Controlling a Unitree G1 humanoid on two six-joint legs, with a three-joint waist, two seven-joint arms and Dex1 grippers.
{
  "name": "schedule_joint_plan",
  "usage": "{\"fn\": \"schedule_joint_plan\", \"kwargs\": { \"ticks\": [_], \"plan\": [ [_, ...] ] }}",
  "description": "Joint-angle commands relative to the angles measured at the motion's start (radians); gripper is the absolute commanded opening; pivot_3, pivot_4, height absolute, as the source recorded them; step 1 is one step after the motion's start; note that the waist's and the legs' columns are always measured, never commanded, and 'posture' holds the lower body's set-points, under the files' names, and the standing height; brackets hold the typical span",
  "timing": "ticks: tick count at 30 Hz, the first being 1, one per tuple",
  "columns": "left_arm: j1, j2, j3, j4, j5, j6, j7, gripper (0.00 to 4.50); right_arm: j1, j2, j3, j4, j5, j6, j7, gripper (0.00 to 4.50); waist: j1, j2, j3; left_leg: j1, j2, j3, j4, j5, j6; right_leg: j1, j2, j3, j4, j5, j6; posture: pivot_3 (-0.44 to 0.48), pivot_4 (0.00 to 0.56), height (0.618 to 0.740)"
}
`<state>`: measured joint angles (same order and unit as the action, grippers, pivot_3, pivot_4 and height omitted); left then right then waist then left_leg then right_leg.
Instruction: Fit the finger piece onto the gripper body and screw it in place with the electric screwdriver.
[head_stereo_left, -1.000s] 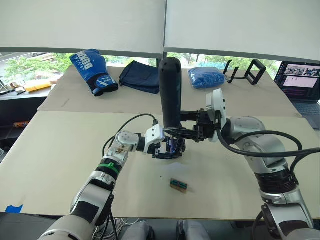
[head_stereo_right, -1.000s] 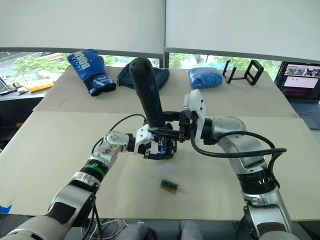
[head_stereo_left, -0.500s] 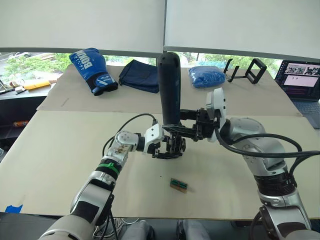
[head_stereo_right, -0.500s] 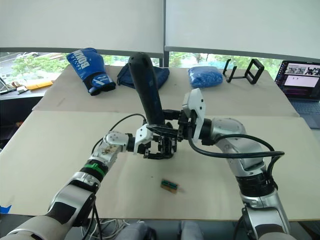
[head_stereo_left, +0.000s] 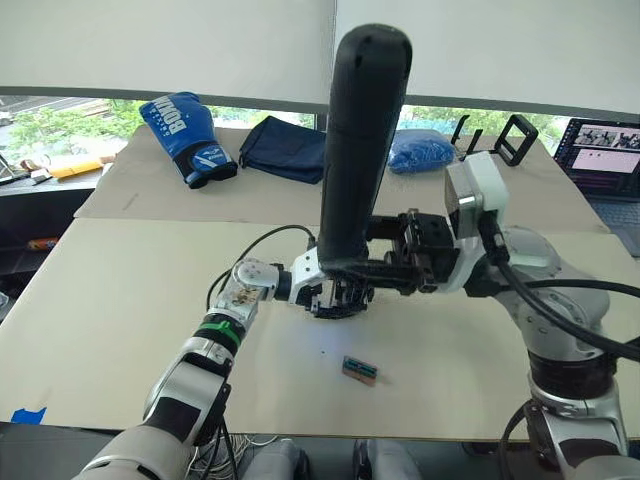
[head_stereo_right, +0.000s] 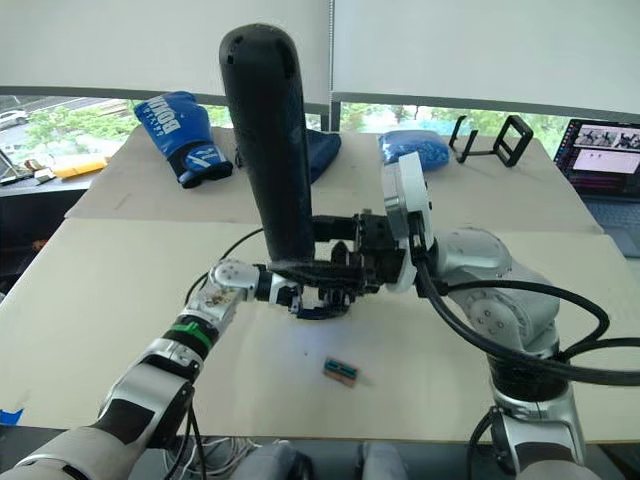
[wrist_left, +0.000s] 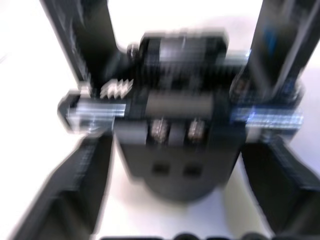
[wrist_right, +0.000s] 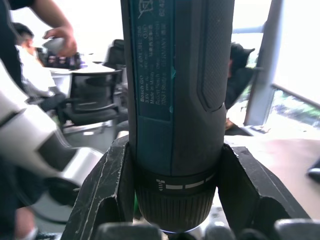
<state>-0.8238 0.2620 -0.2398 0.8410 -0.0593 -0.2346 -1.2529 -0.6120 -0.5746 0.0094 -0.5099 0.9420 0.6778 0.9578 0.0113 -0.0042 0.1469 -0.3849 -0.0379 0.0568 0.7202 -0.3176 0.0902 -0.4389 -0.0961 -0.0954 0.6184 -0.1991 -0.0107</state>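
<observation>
Clearly the right gripper (wrist_right: 170, 220) is clamped on the electric screwdriver (head_stereo_left: 357, 150), keeping it upright with the bit end pointing down. Directly under it, the left gripper (head_stereo_left: 335, 297) is opening around the gripper body (wrist_left: 172, 125); I cannot make out the finger piece.

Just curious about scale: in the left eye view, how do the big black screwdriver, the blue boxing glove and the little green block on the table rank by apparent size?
1. electric screwdriver, though it stands nearest the camera, which exaggerates it.
2. blue boxing glove, far back.
3. green block, clearly smallest.
</observation>
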Motion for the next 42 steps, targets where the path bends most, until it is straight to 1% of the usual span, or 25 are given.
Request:
{"fn": "schedule_joint_plan", "kwargs": {
  "ticks": [1, 4, 8, 11, 13, 16, 22, 25, 33, 42],
  "plan": [
    [-0.002, 0.066, 0.015, -0.087, -0.021, 0.014, -0.080, 4.50, 0.069, -0.047, -0.048, -0.087, 0.085, 0.030, 0.021, 1.90, 0.000, 0.000, 0.000, 0.000, 0.000, 0.000, 0.000, 0.000, 0.000, 0.000, 0.000, 0.000, 0.000, 0.000, 0.000, 0.000, 0.150, 0.740],
    [0.056, 0.134, -0.013, -0.228, -0.058, 0.048, -0.212, 4.50, 0.176, -0.068, -0.047, -0.120, 0.036, -0.009, 0.015, 1.90, 0.001, 0.000, 0.000, -0.001, 0.000, 0.000, 0.000, 0.000, 0.000, 0.000, 0.000, -0.001, -0.001, 0.000, 0.000, 0.000, 0.150, 0.740],
    [0.168, 0.208, -0.059, -0.469, -0.110, 0.137, -0.332, 4.50, 0.289, -0.053, -0.027, -0.129, -0.086, -0.102, 0.005, 1.90, 0.003, 0.001, 0.001, -0.001, 0.000, 0.000, 0.000, 0.000, 0.000, 0.001, 0.000, 0.000, -0.003, 0.000, 0.001, 0.000, 0.150, 0.740],
    [0.241, 0.230, -0.100, -0.610, -0.136, 0.194, -0.360, 4.50, 0.360, -0.038, -0.034, -0.144, -0.135, -0.150, -0.014, 1.90, 0.006, 0.001, 0.001, -0.001, -0.001, 0.000, 0.001, 0.000, 0.000, 0.001, 0.000, 0.000, -0.004, 0.000, 0.001, 0.000, 0.150, 0.740],
    [0.271, 0.222, -0.119, -0.650, -0.134, 0.203, -0.354, 4.50, 0.393, -0.024, -0.039, -0.160, -0.161, -0.176, -0.036, 1.90, 0.006, 0.001, 0.001, -0.001, -0.001, 0.000, 0.001, 0.000, 0.000, 0.001, 0.001, 0.000, -0.004, 0.000, 0.001, 0.000, 0.150, 0.740],
    [0.286, 0.187, -0.135, -0.652, -0.126, 0.217, -0.319, 4.50, 0.427, -0.010, -0.041, -0.176, -0.187, -0.197, -0.064, 1.90, 0.006, 0.001, 0.001, 0.000, 0.000, 0.000, 0.002, 0.000, 0.000, 0.002, 0.002, 0.000, -0.003, 0.000, 0.001, 0.000, 0.150, 0.740],
    [0.296, 0.121, -0.154, -0.600, -0.087, 0.180, -0.235, 4.50, 0.465, -0.005, -0.037, -0.192, -0.207, -0.217, -0.088, 1.90, 0.004, 0.001, 0.001, 0.001, 0.000, 0.000, 0.002, 0.000, 0.000, 0.003, 0.003, 0.000, -0.003, 0.000, 0.002, 0.000, 0.150, 0.740],
    [0.301, 0.115, -0.170, -0.580, -0.066, 0.133, -0.221, 4.50, 0.470, -0.004, -0.035, -0.190, -0.217, -0.225, -0.096, 1.90, 0.003, 0.001, 0.001, 0.001, 0.000, 0.000, 0.002, 0.000, 0.000, 0.003, 0.003, 0.000, -0.002, 0.000, 0.002, 0.000, 0.150, 0.740],
    [0.295, 0.115, -0.169, -0.580, -0.079, 0.136, -0.214, 4.50, 0.505, -0.002, -0.020, -0.189, -0.251, -0.254, -0.090, 1.90, 0.004, 0.001, 0.001, 0.001, 0.000, 0.000, 0.002, 0.000, 0.000, 0.003, 0.003, 0.001, -0.003, 0.000, 0.002, 0.000, 0.150, 0.740],
    [0.285, 0.104, -0.171, -0.550, -0.074, 0.120, -0.212, 4.50, 0.498, 0.004, -0.012, -0.182, -0.249, -0.256, -0.090, 1.90, 0.004, 0.001, 0.001, 0.001, 0.000, 0.000, 0.003, 0.000, 0.000, 0.003, 0.004, 0.000, -0.002, 0.000, 0.002, 0.000, 0.150, 0.740]
  ]
}}
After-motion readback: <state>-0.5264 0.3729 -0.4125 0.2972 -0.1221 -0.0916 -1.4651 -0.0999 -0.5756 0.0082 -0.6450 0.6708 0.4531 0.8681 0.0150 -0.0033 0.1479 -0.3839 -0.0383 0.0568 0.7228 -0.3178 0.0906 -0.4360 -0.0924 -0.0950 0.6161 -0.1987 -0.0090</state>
